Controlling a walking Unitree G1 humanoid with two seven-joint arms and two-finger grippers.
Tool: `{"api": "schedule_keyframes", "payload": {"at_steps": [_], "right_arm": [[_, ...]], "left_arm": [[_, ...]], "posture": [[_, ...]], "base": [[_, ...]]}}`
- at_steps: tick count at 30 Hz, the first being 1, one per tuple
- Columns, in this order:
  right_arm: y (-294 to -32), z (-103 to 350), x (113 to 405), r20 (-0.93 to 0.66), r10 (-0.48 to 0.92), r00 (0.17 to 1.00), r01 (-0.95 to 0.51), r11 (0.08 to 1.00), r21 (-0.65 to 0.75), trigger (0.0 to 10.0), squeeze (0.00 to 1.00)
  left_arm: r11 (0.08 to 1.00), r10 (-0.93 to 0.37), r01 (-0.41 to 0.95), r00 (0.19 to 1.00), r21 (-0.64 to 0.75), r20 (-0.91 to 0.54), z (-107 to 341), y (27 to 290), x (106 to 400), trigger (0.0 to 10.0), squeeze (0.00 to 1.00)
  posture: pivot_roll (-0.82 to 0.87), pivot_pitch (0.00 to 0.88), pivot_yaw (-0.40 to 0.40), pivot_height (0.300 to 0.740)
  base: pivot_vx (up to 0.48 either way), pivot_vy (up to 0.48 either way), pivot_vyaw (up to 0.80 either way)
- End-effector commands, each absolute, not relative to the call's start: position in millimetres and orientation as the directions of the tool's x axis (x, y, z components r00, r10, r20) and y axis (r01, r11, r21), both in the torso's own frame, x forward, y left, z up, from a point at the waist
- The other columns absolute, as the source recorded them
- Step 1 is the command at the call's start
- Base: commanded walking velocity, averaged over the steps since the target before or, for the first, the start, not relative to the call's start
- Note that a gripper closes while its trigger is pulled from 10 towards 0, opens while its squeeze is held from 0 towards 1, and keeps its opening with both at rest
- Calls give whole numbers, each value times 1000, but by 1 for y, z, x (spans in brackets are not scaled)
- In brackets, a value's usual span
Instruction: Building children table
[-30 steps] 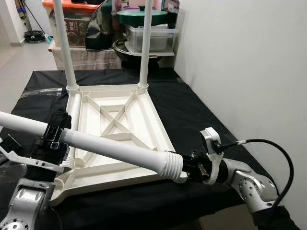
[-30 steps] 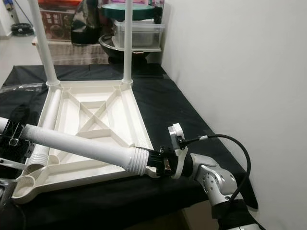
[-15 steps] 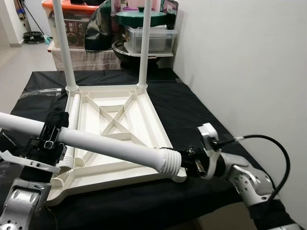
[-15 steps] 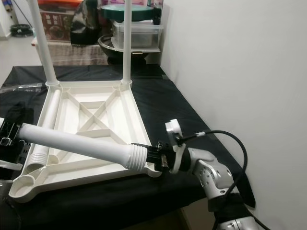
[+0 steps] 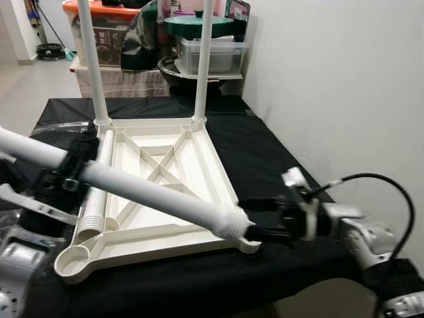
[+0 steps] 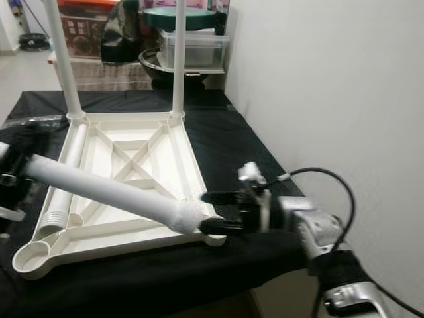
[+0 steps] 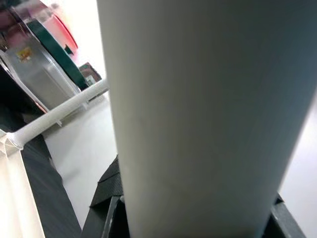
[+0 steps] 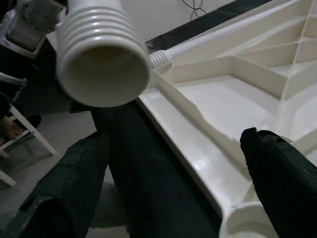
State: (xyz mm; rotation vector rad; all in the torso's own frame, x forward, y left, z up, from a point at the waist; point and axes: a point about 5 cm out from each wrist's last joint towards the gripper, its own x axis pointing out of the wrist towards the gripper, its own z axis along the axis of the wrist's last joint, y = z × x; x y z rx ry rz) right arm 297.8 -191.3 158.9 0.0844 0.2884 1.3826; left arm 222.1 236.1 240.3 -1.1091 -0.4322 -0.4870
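Black-draped table (image 5: 265, 152) against white wall (image 5: 344, 86); left end effector (image 5: 63, 182) clamped around leg (image 5: 152, 197), right end effector (image 5: 262, 218) agape.

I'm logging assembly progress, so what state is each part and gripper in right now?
Tabletop: upside down on the black cloth.
Two far legs: upright in their corner sockets.
Held leg: off the table, tilted, threaded end by the near right socket.
Loose leg: lying inside the tabletop.
Near left socket: empty.
Left gripper: shut on the held leg.
Right gripper: open.
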Motion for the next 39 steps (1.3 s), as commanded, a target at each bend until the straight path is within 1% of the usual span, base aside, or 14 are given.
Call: {"api": "schedule_keyframes", "payload": {"at_steps": [1,3,4,5,6,8,12,13,20,22,24,25,29,39], "right_arm": [[-193,158,298,-162,975,155,-957,189,219,10000,1000],[-206,158,299,-187,965,184,-950,224,216,10000,1000],[-219,160,301,-216,951,223,-942,267,204,10000,847],[-228,161,302,-236,939,249,-935,297,195,10000,847],[-229,168,312,-223,918,327,-905,372,205,10000,0],[-223,179,325,-186,903,387,-873,424,240,10000,0],[-205,196,329,-112,938,329,-900,347,263,10000,0],[-193,207,330,-79,960,269,-923,281,264,10000,0],[-162,229,329,-19,988,153,-947,152,283,10000,0],[-122,234,320,-41,999,8,-941,21,337,10000,0],[-122,234,320,-41,999,8,-941,21,337,10000,0],[-107,232,315,-50,998,-44,-921,-21,390,10000,0],[-81,213,303,-91,989,-117,-883,-62,465,10000,0],[-60,195,291,-148,979,-140,-866,-49,497,10000,0]], "left_arm": [[348,-163,576,814,-739,558,241,235,223,10000,0],[363,-162,575,814,-733,558,242,238,221,10000,0],[380,-173,575,814,-724,555,243,241,219,10000,0],[394,-182,575,814,-717,552,243,242,217,10000,0],[400,-228,584,810,-706,541,243,239,218,10000,0],[401,-299,597,803,-696,516,242,233,221,10000,0],[446,-384,592,804,-671,454,238,226,227,10000,0],[485,-426,590,804,-646,415,237,224,231,10000,0],[538,-522,625,774,-566,359,242,220,238,10000,0],[521,-644,706,694,-480,321,250,207,248,10000,0],[521,-644,706,694,-480,321,250,207,248,10000,0],[496,-692,740,653,-455,308,253,200,252,10000,0],[429,-754,798,575,-424,319,261,184,260,10000,0],[387,-782,826,529,-409,330,264,173,268,10000,0]], "posture": [[67,0,-113,740],[73,0,-115,740],[67,0,-109,740],[67,0,-109,740],[59,0,-103,740],[60,0,-100,740],[60,0,-90,740],[58,0,-79,740],[57,0,-72,740],[54,0,-72,740],[54,0,-72,740],[46,0,-70,740],[41,0,-65,740],[37,0,-62,740]], "base": [[0,0,0],[0,0,0],[0,0,0],[0,0,0],[0,0,0],[0,0,0],[0,0,0],[0,0,0],[0,0,0],[0,0,0],[0,0,0],[0,0,0],[0,0,0],[0,0,0]]}}
